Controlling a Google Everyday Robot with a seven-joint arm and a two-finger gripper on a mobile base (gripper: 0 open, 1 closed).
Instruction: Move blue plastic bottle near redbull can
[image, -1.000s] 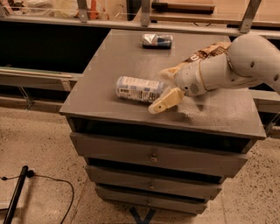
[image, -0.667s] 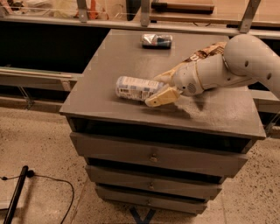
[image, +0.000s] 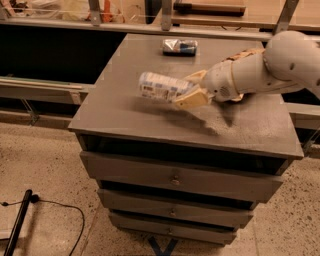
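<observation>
A white robot arm reaches from the right over a grey drawer cabinet (image: 120, 117). Its gripper (image: 189, 90) is clamped on one end of the blue plastic bottle (image: 161, 87), holding it sideways above the cabinet top. The redbull can (image: 179, 46) lies at the far edge, well apart.

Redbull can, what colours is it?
The redbull can is silver and dark blue, camera view; the gripper in front holds the blue plastic bottle.
</observation>
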